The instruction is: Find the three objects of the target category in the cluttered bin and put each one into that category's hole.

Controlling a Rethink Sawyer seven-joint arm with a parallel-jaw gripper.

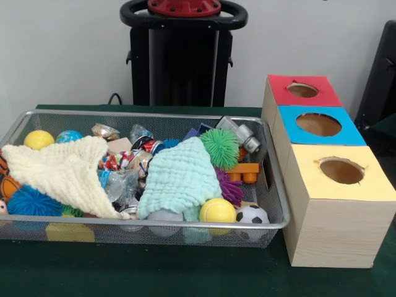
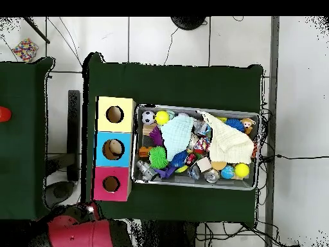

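Step in hand: You had the search stage before you, by my judgement; nothing in either view showed an object lifted out or lying at a hole.
Arm: Drawn back. The red gripper showed at the overhead view's lower edge, and the pedestal (image 1: 182, 52) stood behind the bin.
Jaws: Not clearly seen in either view, so you could not tell from these whether they were spread or pressed together.
Bin (image 1: 275, 207): Wire mesh, on the green tabletop (image 1: 154, 272), just beside the boxes.
Contents: Heavily cluttered. A cream cloth (image 1: 62, 173) covered the left part and a mint cloth (image 1: 179, 176) lay over the middle, both hiding items beneath.
Visible items: A yellow ball (image 1: 218, 210) and a soccer ball (image 1: 252, 215) sat at the near right corner; a green spiky ball (image 1: 219, 147) rested above the mint cloth; a blue spiky ball (image 1: 31, 201) and another yellow ball (image 1: 38, 139) lay at the left.
Holes: Three boxes in a row, red (image 1: 303, 91), blue (image 1: 318, 125) and yellow (image 1: 340, 171), each hole open and unobstructed.
Target category: Not indicated by the views; you could not tell which hole applied.
Next move: You would need to bring the arm over the bin and, in my judgement, shift a cloth aside to expose hidden items before picking.
Risk: Cloth could snag and drag neighbouring items.
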